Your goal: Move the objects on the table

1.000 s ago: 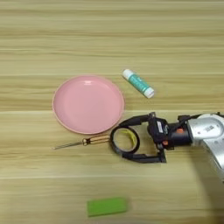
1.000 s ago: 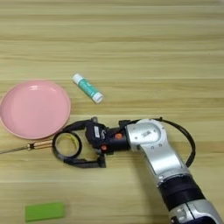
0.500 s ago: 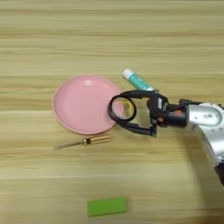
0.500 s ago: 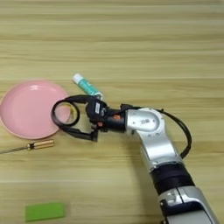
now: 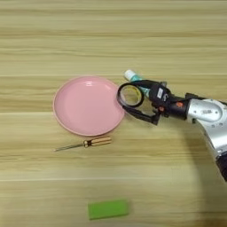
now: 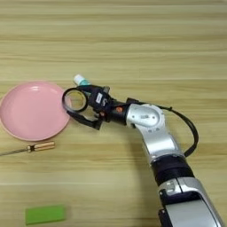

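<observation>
My right gripper [image 5: 133, 98] is shut on the black tape ring [image 5: 119, 96], one black finger along its top and one under it. The ring, with its yellowish core, hangs just off the right rim of the pink plate [image 5: 84, 106]. Right behind the ring lies the white glue stick [image 5: 131, 75] with its teal label; only its capped end shows, the rest is hidden by the ring and the upper finger. In the right eye view the silver forearm [image 6: 148, 122] runs in from the bottom right to the ring [image 6: 64, 102], and the glue stick [image 6: 80, 80] peeks out above it.
A small screwdriver [image 5: 86, 143] with an amber handle lies below the plate, pointing left. A flat green block [image 5: 107, 209] rests near the front edge. The wooden table [image 5: 111, 40] stretches bare behind the plate and the arm.
The gripper has carried the tape ring from beside the screwdriver's handle up and back to the plate's right rim, in front of the glue stick. Everything else stayed put.
</observation>
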